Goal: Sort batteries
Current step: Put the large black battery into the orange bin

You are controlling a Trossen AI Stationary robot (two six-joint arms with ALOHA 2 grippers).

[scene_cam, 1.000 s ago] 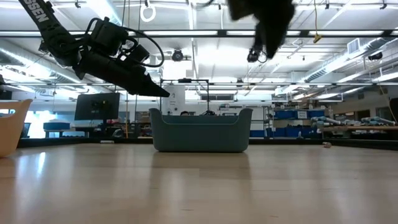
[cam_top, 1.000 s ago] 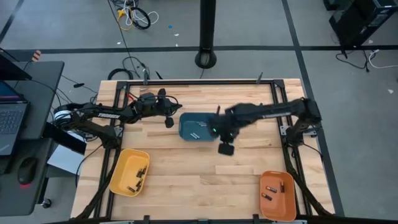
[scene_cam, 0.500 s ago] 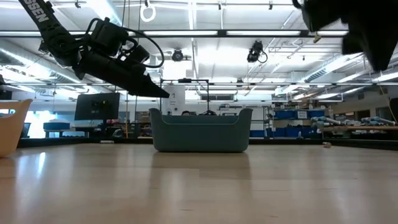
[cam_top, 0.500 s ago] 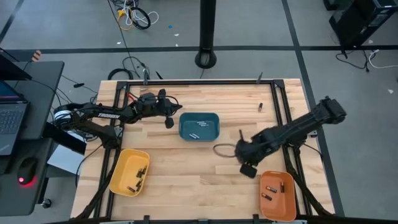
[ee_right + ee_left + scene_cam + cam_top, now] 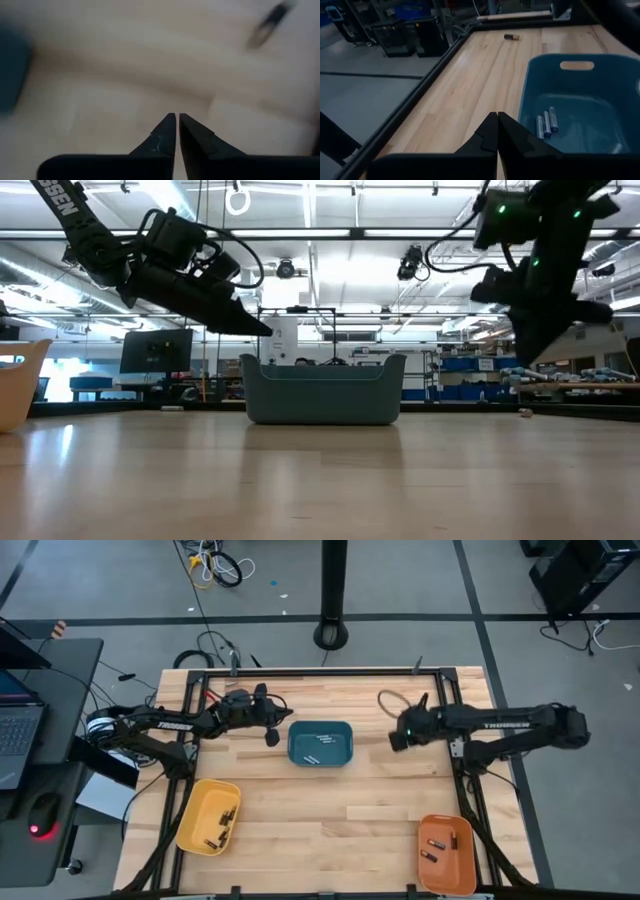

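Batteries (image 5: 316, 757), slim pale cylinders, lie in the teal plastic bin (image 5: 320, 726) at table centre. The right gripper (image 5: 397, 738), over bare wood short of the orange tray (image 5: 446, 820) at 5 o'clock a moment ago, has swung back to the bin's 3 o'clock with fingers pinched together and empty, so another pick looks due. The left gripper (image 5: 272, 737) waits clenched at the bin's 9 o'clock.

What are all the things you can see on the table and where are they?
teal bin: one, table's middle, toward the far side.
batteries in teal bin: a few, blue and silver.
yellow tray: one, near left corner, several dark batteries inside.
orange tray: one, near right corner, a few batteries inside.
loose battery: one, dark, on bare wood near the far right edge.
left pincer: shut, empty, just left of the teal bin.
right pincer: empty, right of the teal bin.
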